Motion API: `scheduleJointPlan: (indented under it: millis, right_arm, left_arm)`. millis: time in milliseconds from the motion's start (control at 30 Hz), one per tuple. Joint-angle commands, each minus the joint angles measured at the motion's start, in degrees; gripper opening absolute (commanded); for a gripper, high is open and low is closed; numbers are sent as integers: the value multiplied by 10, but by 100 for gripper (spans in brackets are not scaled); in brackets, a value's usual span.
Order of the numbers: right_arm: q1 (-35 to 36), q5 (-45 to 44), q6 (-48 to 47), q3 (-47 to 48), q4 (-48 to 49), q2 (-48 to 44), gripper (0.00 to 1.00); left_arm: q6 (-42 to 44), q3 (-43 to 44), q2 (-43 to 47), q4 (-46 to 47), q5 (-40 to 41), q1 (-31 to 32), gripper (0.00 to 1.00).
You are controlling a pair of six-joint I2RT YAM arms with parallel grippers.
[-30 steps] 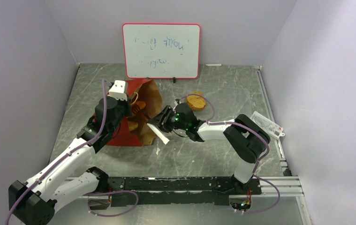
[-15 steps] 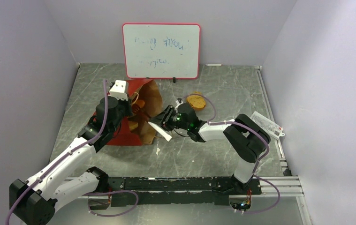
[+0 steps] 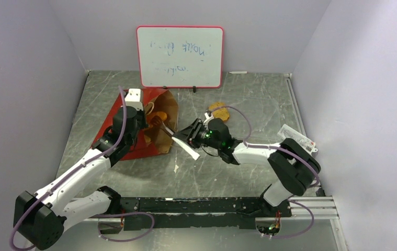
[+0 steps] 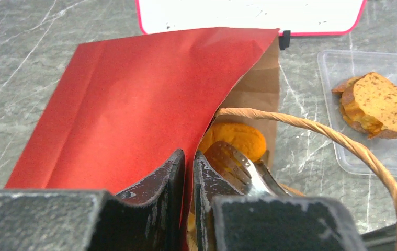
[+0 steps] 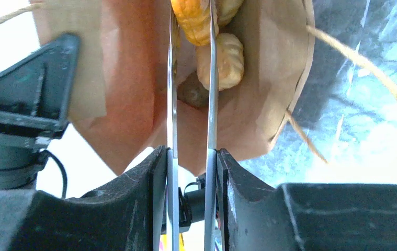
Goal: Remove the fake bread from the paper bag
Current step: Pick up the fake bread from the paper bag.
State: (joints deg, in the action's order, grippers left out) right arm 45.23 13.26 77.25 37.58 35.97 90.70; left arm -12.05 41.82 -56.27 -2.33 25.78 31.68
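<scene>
- My left arm runs up from its near-corner base in one long diagonal. Its wrist is bent over the paper bag [image 3: 113,119], which lies on its side on the worktop [image 3: 238,172] with its mouth turned toward my right arm.
- The left claw [image 4: 187,163] is pressed together on the bag's upper red lip. The paper edge passes straight between its two fingers, and the lip stands raised there.
- One loop handle [image 4: 337,137] arcs out just to the right of that claw.
- My right arm is folded, with the elbow pushed out to the right and the forearm low, pointing left at the bag's mouth.
- The right claw [image 5: 190,157] is squeezed onto a pair of metal tongs [image 5: 211,104]. The two thin blades run straight ahead of its fingers into the brown interior.
- Directly ahead of this claw, near the blade tips, the orange loaf [image 5: 191,15] sits between the blades. It looks pinched, though the tips run off the top of the wrist view, so I can't be sure of the hold.
- Just right of the blades, a tan roll [image 5: 221,60] lies against the bag's inner wall, close beside the loaf.
- The round brown slice [image 3: 218,111] is outside the bag, in a clear tray [image 4: 337,68] just beyond my right wrist and well apart from the left claw.
- A whiteboard [image 3: 179,56] stands at the far wall, beyond both claws.
</scene>
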Motion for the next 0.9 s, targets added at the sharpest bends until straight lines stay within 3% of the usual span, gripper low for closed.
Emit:
scheduleJointPlan:
  millis: [0,467,867]
  right_arm:
    - [-6,-20,-11,-14,2,-50,0]
    - [-23,-97,-52,-52,-122,-225,0]
    - [-107,-127,-67,-59,-234,-374,0]
  left_arm:
    - [-11,14,-8,6,32,2,7]
    - [-27,18,-5,-11,60,2,7]
    - [-27,12,1,-11,69,2,7]
